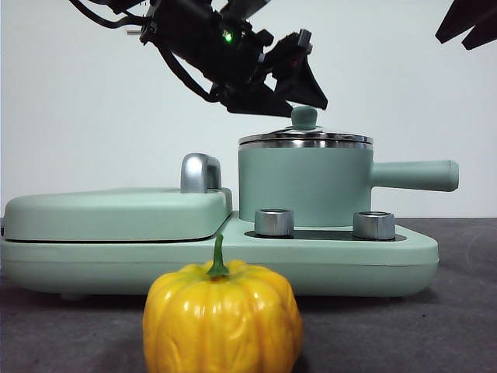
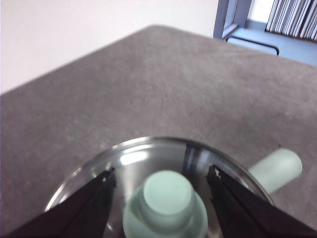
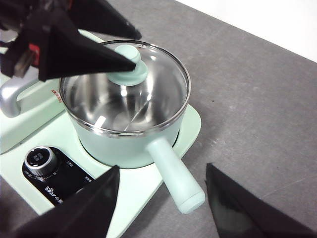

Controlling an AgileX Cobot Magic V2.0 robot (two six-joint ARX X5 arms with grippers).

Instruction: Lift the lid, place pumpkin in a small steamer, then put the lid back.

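Note:
The pumpkin (image 1: pixel 221 318) stands on the table in front of the cooker, near the camera. The small steamer (image 1: pixel 303 186) sits on the cooker's right side, with the lid (image 1: pixel 305 139) on it. My left gripper (image 1: pixel 304 105) is open, with its jaws on either side of the lid's mint-green knob (image 2: pixel 166 198) and not closed on it. The same lid (image 3: pixel 148 84) and steamer (image 3: pixel 129 144) show in the right wrist view. My right gripper (image 3: pixel 162 169) is open and empty, high above the steamer's handle (image 3: pixel 176 173). It shows as a black tip (image 1: pixel 466 23) at the front view's top right.
The flat griddle cover (image 1: pixel 116 210) with its chrome handle (image 1: pixel 200 172) fills the cooker's left side. Two steel dials (image 1: pixel 273 221) (image 1: pixel 373 224) stand in front of the steamer. The steamer's handle (image 1: pixel 411 175) sticks out to the right. Grey table lies around the cooker.

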